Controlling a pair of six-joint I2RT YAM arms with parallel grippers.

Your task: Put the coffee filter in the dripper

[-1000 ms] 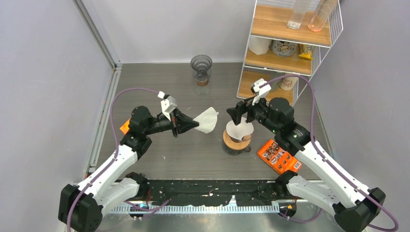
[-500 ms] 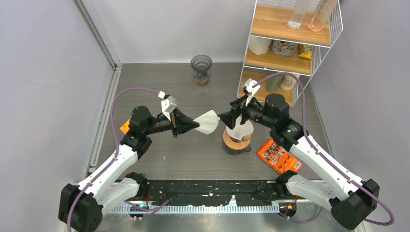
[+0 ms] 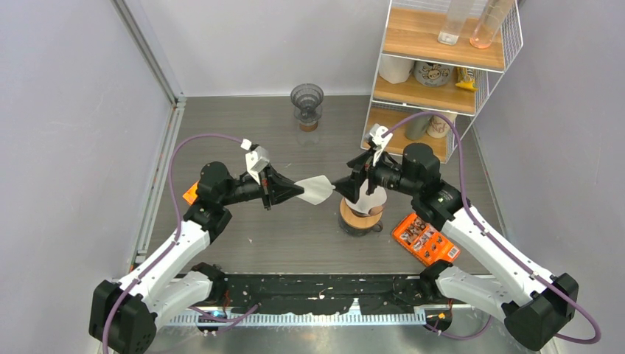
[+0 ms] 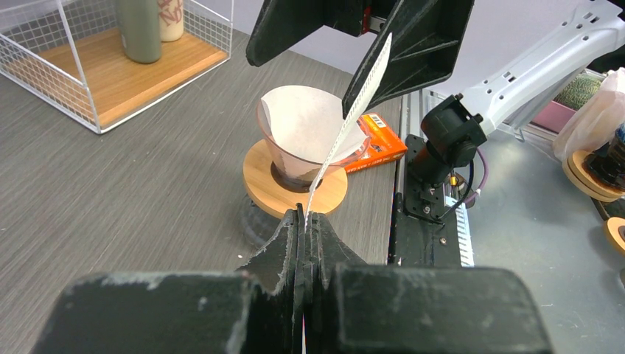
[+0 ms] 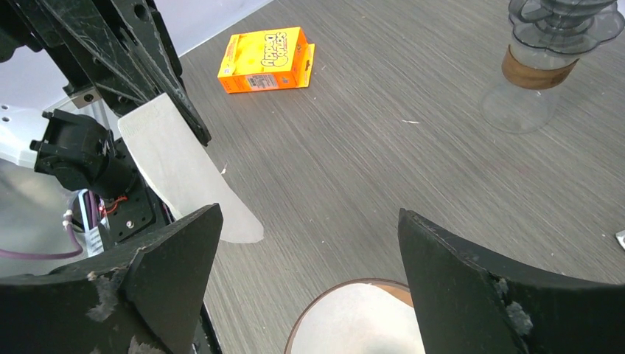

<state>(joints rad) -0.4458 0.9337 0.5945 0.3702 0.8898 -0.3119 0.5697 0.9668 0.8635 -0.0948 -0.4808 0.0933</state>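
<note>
A flat white coffee filter (image 3: pixel 315 189) hangs in the air with my left gripper (image 3: pixel 298 190) shut on its narrow end. It shows edge-on in the left wrist view (image 4: pixel 354 103). The dripper (image 3: pixel 366 200), a clear cone on a round wooden base, stands at mid-table just right of the filter, and a white paper liner sits inside it (image 4: pixel 306 136). My right gripper (image 3: pixel 343 177) is open above the dripper's left side and faces the held filter. The filter's free end (image 5: pixel 177 173) reaches one of its fingers. I cannot tell whether they touch.
A wire shelf (image 3: pixel 435 66) with cups and jars stands at the back right. A glass carafe with a dark dripper on top (image 3: pixel 307 103) is at the back centre. One orange box (image 3: pixel 426 237) lies right of the dripper, and another (image 3: pixel 190 193) lies by my left arm.
My right gripper has swung left from above the dripper toward the filter, staying open. The held filter now shows narrower from above. The left arm has hardly moved.
</note>
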